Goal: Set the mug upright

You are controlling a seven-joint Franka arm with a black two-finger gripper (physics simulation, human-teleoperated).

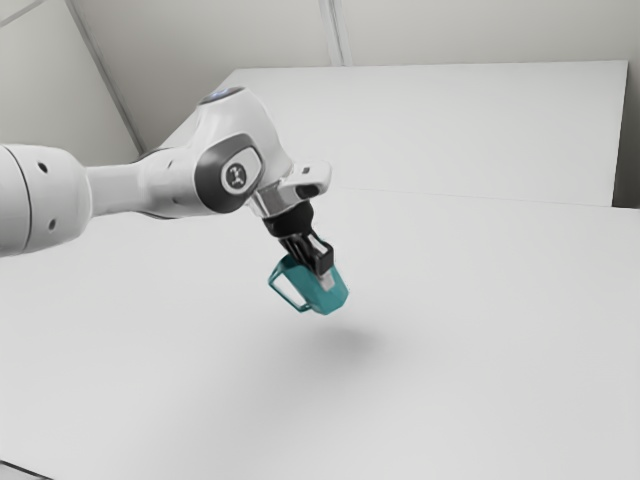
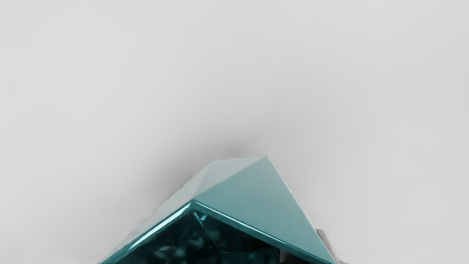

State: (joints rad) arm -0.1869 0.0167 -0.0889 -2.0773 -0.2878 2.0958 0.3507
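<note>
Over to the exterior view, and there was the mug point(image 1: 327, 296) in mid-air, clear of the table point(image 1: 470, 350), with a soft shadow point(image 1: 347, 340) spread beneath it! It leaned hard, base tipped down toward the exterior view's right, handle point(image 1: 287, 297) slanting out on the left. The gripper point(image 1: 325, 277) had it: fingers closed on the wall near the mouth, parted, as far as could be judged, by little more than that wall's thickness. Not upright, then, and nothing but that pinch to bear it.

And here lay the danger. A hold on one side of the wall could have let the mug's weight swing it round between the pads. Lowered at that lean, it would likely have met the table on a bottom edge, and the push could have twisted it in the grip; let go there, it might well have rolled onto its side or its handle.

Across to the wrist view, and what a look down the mouth! The rim point(image 2: 238, 220) came to a sharp corner, the dark inside point(image 2: 190, 242) gaped toward the camera, and a sliver of finger point(image 2: 324, 240) peeked from behind the outer wall. The handle and the air beneath the mug were the exterior view's to give; the hollow was this one's.
</note>
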